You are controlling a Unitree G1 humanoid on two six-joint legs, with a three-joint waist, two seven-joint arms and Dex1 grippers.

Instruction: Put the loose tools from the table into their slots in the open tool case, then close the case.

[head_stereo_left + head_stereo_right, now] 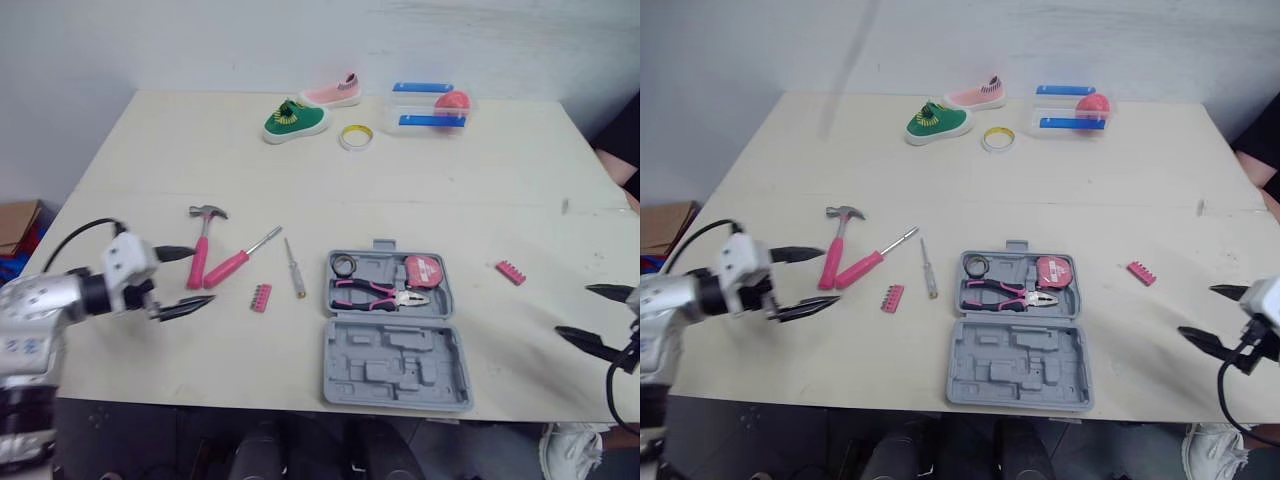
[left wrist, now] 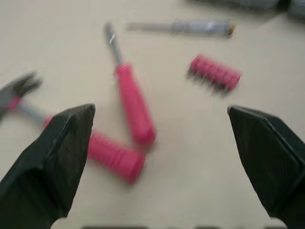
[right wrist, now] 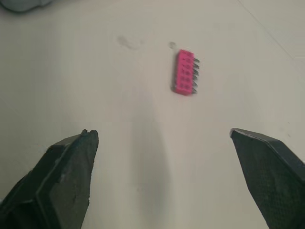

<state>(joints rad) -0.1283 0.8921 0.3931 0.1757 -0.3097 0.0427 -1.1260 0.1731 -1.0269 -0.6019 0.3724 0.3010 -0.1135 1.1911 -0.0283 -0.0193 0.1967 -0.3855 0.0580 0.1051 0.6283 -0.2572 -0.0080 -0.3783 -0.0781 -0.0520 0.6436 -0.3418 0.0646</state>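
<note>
Evidently both arms are poised for a pick. The left end effector (image 1: pixel 202 276), fingers spread apart, faces the pink-handled steel hammer (image 1: pixel 203 245) and pink-handled screwdriver (image 1: pixel 240 258) lying loose on the pale bench (image 1: pixel 200 150). The right end effector (image 1: pixel 573 310), likewise apart, faces a ribbed pink plastic bit holder (image 3: pixel 185 72). The moulded grey plastic tool case (image 1: pixel 395 365) lies open between them.

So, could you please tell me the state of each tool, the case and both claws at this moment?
tool case: open, lying flat
pliers: seated in the case
tape measure: seated in the case
hammer: loose on the table
pink screwdriver: loose on the table
thin screwdriver: loose on the table
left bit holder: loose
right bit holder: loose
left claw: open, empty
right claw: open, empty
</note>
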